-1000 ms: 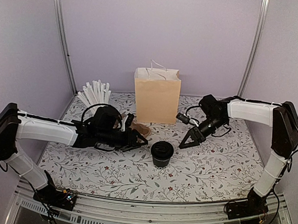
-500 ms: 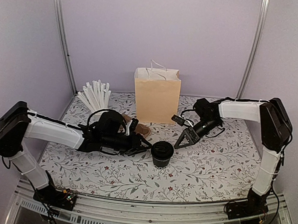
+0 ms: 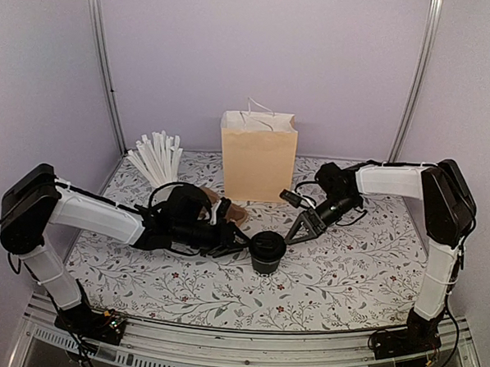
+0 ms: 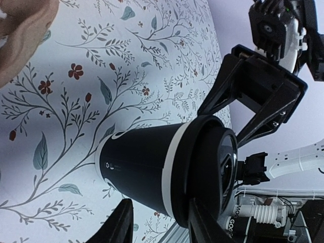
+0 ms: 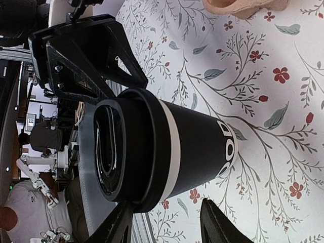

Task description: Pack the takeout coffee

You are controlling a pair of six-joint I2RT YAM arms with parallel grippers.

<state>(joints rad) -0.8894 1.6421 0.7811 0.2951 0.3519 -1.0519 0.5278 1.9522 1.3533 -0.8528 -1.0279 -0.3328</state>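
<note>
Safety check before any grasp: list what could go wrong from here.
1. The left gripper and right gripper, both open, flank the upright takeout coffee from opposite sides. They might collide or tip it.
2. A squeeze near the lid could perhaps pop it off.

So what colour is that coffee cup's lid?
Black, matching the cup; the lid shows best in the right wrist view.
</note>
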